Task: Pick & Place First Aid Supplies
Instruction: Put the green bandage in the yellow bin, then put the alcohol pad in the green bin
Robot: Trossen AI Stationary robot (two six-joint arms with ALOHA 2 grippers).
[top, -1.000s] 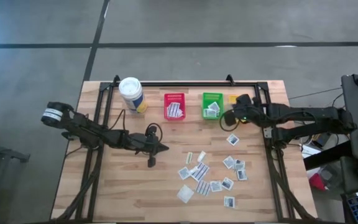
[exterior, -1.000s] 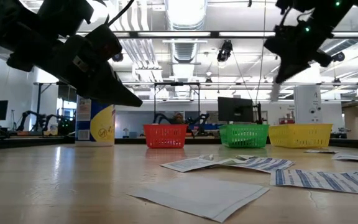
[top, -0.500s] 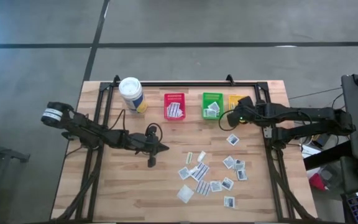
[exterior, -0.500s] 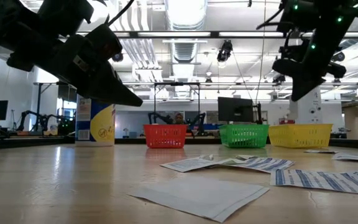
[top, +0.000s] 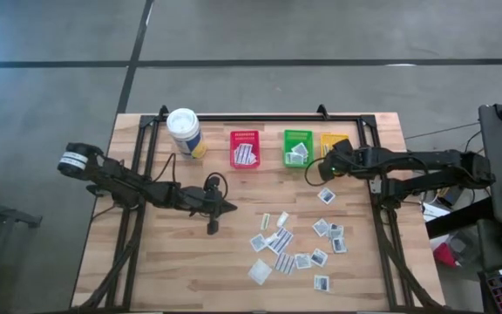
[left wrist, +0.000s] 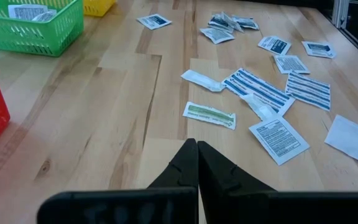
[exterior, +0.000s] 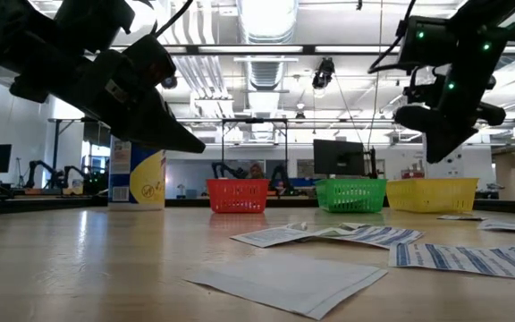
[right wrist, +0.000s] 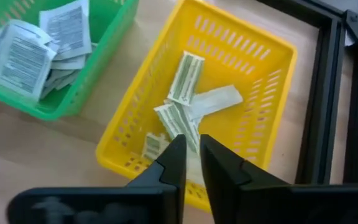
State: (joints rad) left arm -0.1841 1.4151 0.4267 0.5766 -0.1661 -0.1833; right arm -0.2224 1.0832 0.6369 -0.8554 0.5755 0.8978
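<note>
Yellow bin (right wrist: 247, 93) sits under the right gripper (right wrist: 191, 155), fingers slightly parted, holding nothing. Left gripper (left wrist: 197, 163) is clenched above the worktop (left wrist: 104, 112). Packets (top: 296, 244) lie scattered.

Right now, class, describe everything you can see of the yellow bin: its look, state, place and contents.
The yellow bin is a small rectangular plastic basket with slotted walls. It stands upright at the table's far edge, right beside the green bin and next to the black frame rail. Several narrow white packets lie loosely crossed inside. The right gripper hangs over it, jaws slightly parted, touching nothing.
</note>
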